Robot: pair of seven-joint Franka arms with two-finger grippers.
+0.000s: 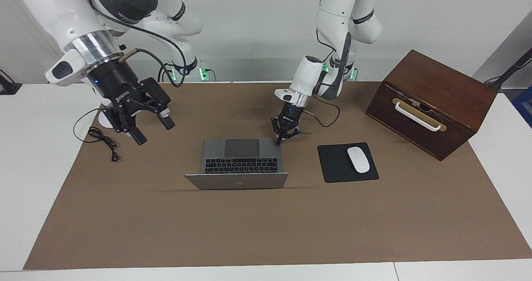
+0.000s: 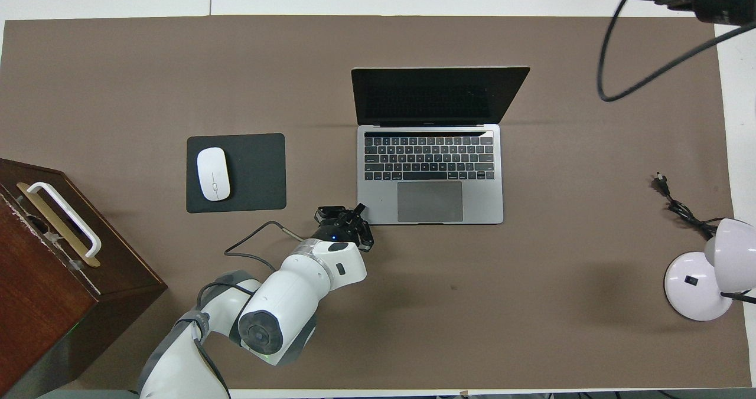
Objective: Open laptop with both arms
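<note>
The silver-grey laptop [image 1: 241,154] stands open in the middle of the brown mat, with its black keys and trackpad showing. Its lid [image 1: 237,181] is raised, and the dark screen [image 2: 437,95] faces the robots. My left gripper [image 1: 286,137] is low at the base's near corner toward the left arm's end. It is shut, with one fingertip [image 2: 359,208] at that corner, and holds nothing. My right gripper [image 1: 153,131] is open and empty, raised high over the right arm's end of the table.
A black mouse pad [image 1: 332,164] with a white mouse [image 1: 358,159] lies beside the laptop toward the left arm's end. A brown wooden box [image 1: 432,102] with a white handle stands past it. A white desk lamp [image 2: 709,275] and its black cable [image 1: 102,141] are at the right arm's end.
</note>
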